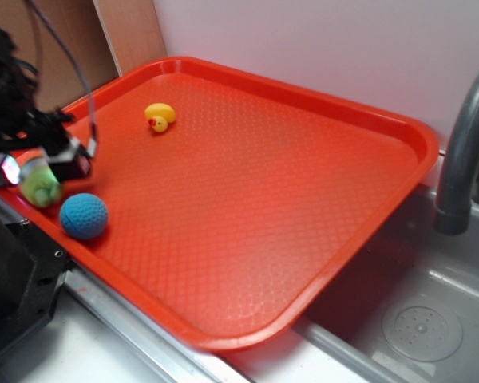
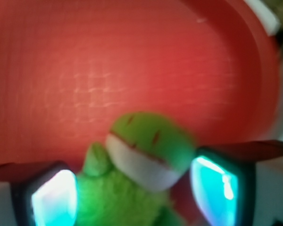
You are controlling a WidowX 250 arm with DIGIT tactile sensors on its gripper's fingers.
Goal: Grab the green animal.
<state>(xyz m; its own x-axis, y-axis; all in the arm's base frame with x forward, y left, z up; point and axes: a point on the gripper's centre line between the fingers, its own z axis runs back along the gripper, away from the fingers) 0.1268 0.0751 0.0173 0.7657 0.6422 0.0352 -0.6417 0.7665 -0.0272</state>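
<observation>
On the far left edge of the red tray (image 1: 303, 183), the gripper (image 1: 44, 166) has the green animal (image 1: 41, 188) pinched between its fingers. It's a small fuzzy lime-green plush, kinda roundish. In the wrist view the green animal (image 2: 137, 179) fills the lower middle, with a whitish band across it and a couple of little red stitches on top, and both glowing teal pads (image 2: 54, 197) sit right up against its sides, so the jaws look clamped on it. That shot is pretty blurry though, so can't tell if it's lifted off the tray or not.

Tray is hard plastic with a fine diamond grid texture and a raised rounded rim. Just beside the plush, down and to the right, is a blue crocheted ball (image 1: 84, 215), close enough that they look nearly touching. A little yellow rubber duck (image 1: 160, 116) lies well apart near the tray's back edge.

Right of the tray there's a grey sink (image 1: 431, 319) with a dark faucet (image 1: 463, 152). The arm comes in from the left, black with cables looping over it.
</observation>
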